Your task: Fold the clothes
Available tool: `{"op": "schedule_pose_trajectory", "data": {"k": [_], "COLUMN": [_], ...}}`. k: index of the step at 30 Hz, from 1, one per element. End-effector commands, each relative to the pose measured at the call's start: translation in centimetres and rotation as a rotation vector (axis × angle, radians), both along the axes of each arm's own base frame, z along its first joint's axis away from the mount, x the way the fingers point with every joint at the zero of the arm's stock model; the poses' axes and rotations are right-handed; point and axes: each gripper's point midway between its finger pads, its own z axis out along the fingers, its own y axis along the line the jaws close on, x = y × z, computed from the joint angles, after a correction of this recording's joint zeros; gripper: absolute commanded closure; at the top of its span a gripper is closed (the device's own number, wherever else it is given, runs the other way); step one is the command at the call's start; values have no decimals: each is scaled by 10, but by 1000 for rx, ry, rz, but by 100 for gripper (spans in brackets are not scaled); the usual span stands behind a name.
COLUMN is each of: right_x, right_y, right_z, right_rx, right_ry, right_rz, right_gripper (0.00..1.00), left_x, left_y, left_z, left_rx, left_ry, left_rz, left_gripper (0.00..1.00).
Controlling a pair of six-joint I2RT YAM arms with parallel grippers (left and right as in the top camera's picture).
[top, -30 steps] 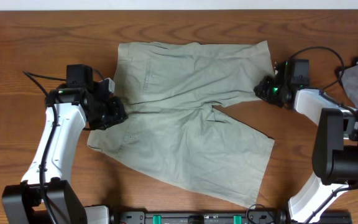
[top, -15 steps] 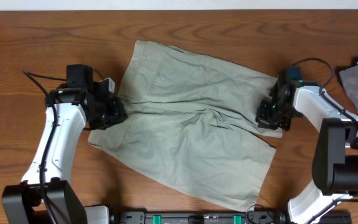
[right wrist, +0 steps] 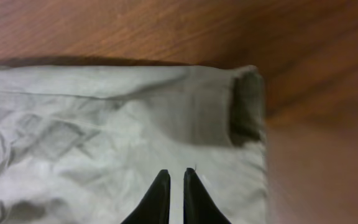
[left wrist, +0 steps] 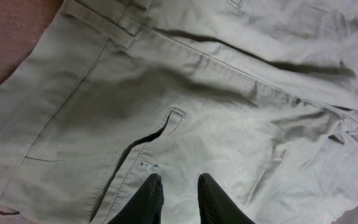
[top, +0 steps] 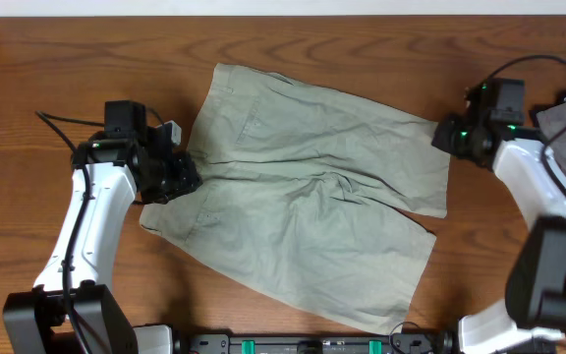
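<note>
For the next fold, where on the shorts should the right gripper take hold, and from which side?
Probably the hem corner of the upper leg of the shorts, approached from the right over the bare table. That corner lies at the cloth's free edge and looks slightly curled up, leaving room for a finger to slip under. The right gripper is nearest to it.

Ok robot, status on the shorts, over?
Left gripper above shorts near waistband, empty. Right gripper shut, empty, by leg corner. Shorts spread, unfolded. Nothing blocking.
</note>
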Motion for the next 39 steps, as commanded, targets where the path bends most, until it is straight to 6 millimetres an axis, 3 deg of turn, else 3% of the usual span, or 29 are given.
{"op": "schedule_pose_trajectory", "data": {"k": [1,5,9,13,15,18,23,25,28,35,39], "right_x": [5,28,57,90,98,105,118,116,101,44,42], "right_y": [10,24,14,-8,-27,-46,-28,-11,8,22,46], "right_z": [-34,-59,-74,-57,-49,-38,4,18,23,-11,-31], "right_rx": [92,198,207,226,265,286,386,406,348,-8,-63], "right_ry": [54,12,-84,-243,-271,-306,-365,-336,-224,183,199], "right_rz": [-34,-34,-93,-194,-313,-348,-88,38,160,185,215], "right_gripper": [95,97,99,96,96,97,98,99,98,97,95], "left_x": [-1,-1,-1,-2,-2,-2,-2,-2,-2,10,18], "left_y": [-2,-2,-2,-3,-3,-3,-3,-3,-6,-36,-37], "left_z": [-1,-1,-1,-1,-1,-1,-1,-1,-1,2,-5], "left_rx": [-8,-8,-8,-8,-8,-8,-8,-9,-9,18,108], "left_ry": [-2,-1,-1,2,3,2,1,2,-5,-103,-127], "left_rz": [-17,-17,-17,-17,-17,-17,-17,-17,-39,-188,-216], "left_gripper": [78,78,78,78,78,78,77,76,75,76,77]}}
